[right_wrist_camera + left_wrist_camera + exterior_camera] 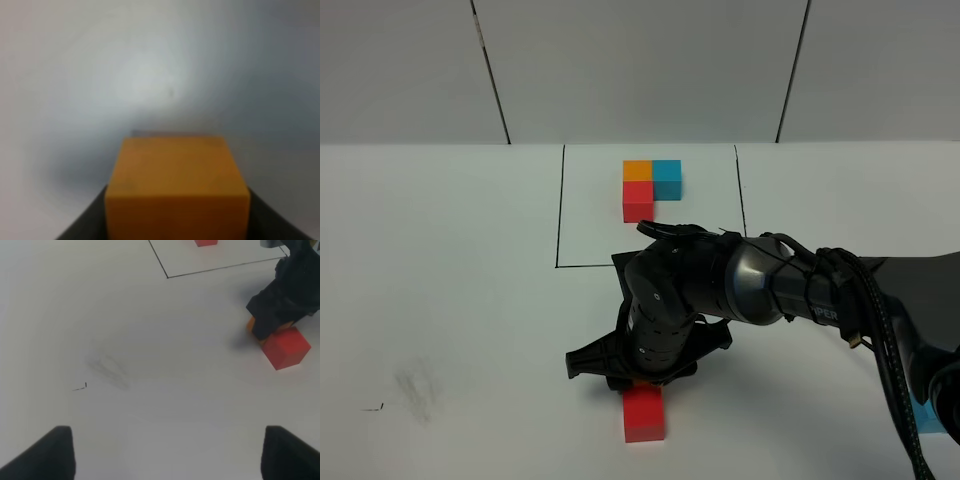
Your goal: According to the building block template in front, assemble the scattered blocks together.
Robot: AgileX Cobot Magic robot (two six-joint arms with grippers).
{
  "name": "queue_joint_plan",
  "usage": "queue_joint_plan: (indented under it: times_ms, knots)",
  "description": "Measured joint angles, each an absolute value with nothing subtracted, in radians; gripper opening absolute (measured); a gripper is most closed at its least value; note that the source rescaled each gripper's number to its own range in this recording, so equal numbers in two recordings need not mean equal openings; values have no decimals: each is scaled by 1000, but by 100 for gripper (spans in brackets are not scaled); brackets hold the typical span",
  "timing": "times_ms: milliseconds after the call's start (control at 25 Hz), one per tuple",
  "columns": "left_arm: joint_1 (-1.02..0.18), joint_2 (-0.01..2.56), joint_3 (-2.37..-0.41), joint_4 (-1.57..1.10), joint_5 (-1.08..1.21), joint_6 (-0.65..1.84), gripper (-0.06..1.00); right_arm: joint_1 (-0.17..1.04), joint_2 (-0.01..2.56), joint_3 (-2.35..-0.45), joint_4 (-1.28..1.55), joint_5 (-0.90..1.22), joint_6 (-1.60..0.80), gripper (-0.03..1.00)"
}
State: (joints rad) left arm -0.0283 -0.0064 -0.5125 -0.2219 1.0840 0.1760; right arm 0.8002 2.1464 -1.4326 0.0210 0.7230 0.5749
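Note:
The building block template (652, 185), an L of orange, blue and red cubes, lies inside the black drawn rectangle at the far middle of the table. My right gripper (638, 380) reaches across to the near middle and is shut on the orange block (177, 185). Just past the red block (644, 413), a sliver of orange block (251, 325) shows under the black fingers, right against the red block (286, 347). A bit of blue (926, 416) peeks out behind the cables at the right edge. My left gripper (167, 455) hangs open over bare table to the left.
The right arm's thick body and cables (860, 300) stretch from the right edge over the near right of the white table (440, 260). A faint smudge (417, 388) and a small dark mark (80, 387) lie on the near left.

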Motion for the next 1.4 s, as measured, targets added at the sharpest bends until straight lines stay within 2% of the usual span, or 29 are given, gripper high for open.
queue_joint_plan:
  times_ms: [1400]
  knots:
    - [-28, -6, -513, -222, 1084, 176, 96, 800, 2192, -1455, 71, 738, 521, 21]
